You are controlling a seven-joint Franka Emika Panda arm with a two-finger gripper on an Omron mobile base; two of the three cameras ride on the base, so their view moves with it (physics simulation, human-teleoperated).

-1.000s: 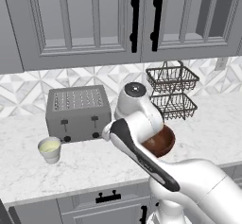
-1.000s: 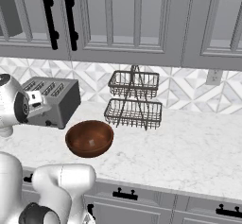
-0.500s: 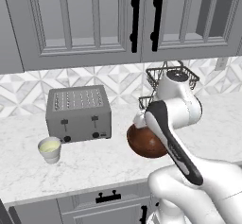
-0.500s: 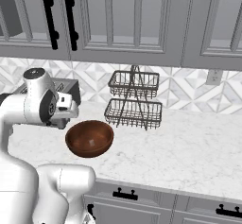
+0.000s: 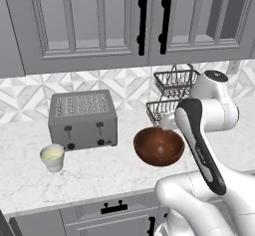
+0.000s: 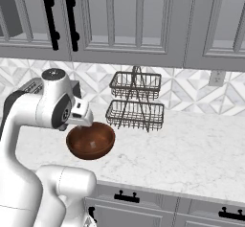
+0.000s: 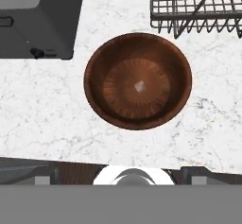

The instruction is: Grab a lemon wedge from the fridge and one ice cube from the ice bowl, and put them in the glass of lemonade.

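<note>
Reddish-brown and round, the ice bowl [image 7: 137,81] sits on the white marbled tabletop [image 5: 99,173], well back from the front edge. One small pale cube [image 7: 139,87] lies at the bottom centre of the bowl, seen from the hand view; from the base views the bowl's inside cannot be made out in detail. The bowl stands apart from everything around it.

To the left of the bowl, near but not touching, stands a grey toaster [image 5: 82,118] with slots on top and knobs on its front. Just in front of the toaster's left corner is the glass of lemonade [image 5: 52,158], upright, with pale yellow liquid inside. It is well apart from the bowl.

Behind the bowl, toward the tiled wall, stands a two-tier dark wire basket rack [image 6: 135,101].

The hand hangs above the bowl, looking straight down on it. Its fingers are spread wide and grip nothing. In the base views the white arm [image 6: 45,106] bends over the bowl.

Grey paneled cabinets [image 5: 89,21] with black handles hang above.
</note>
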